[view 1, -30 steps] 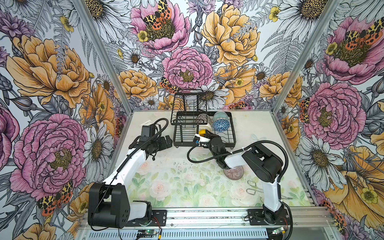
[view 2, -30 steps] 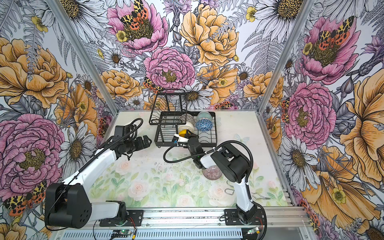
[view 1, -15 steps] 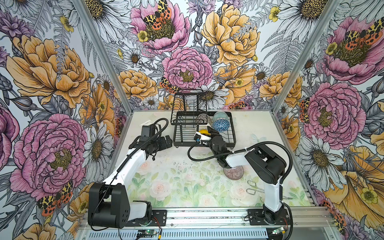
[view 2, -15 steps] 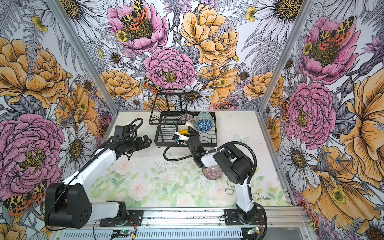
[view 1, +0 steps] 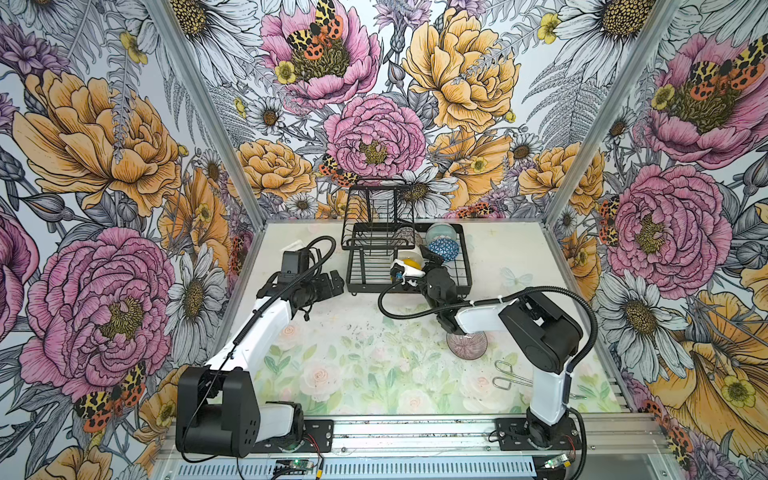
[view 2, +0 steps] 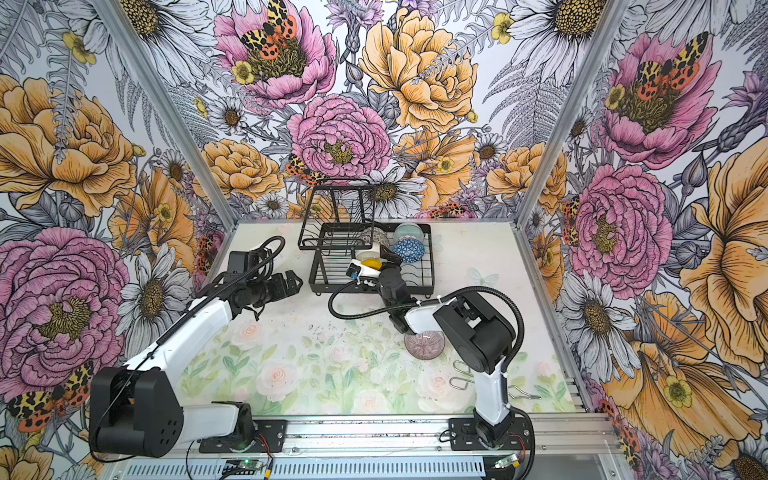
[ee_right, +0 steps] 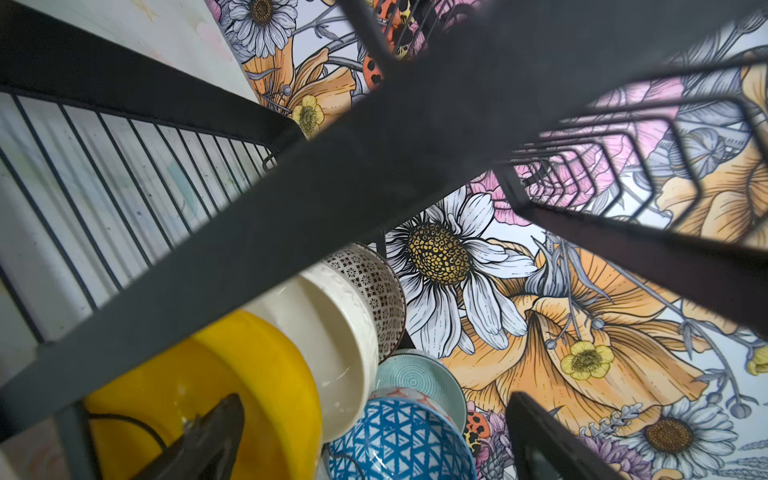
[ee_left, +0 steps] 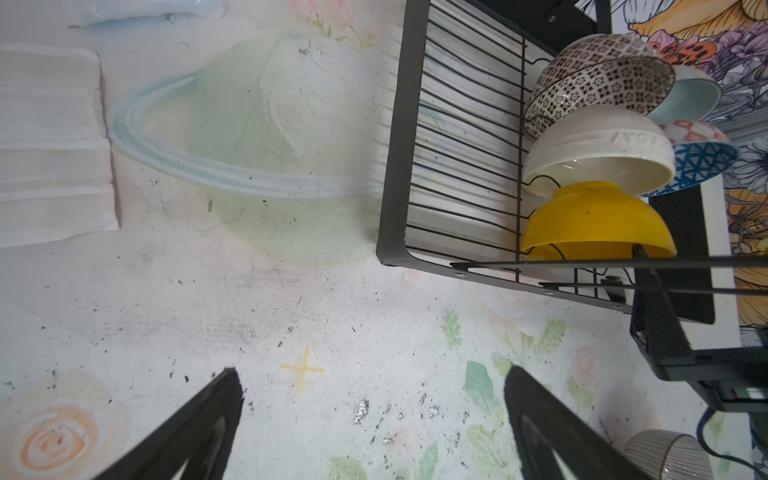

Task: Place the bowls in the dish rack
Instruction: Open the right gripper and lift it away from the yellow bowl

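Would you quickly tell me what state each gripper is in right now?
Left gripper: open, holding nothing.
Right gripper: open, holding nothing.
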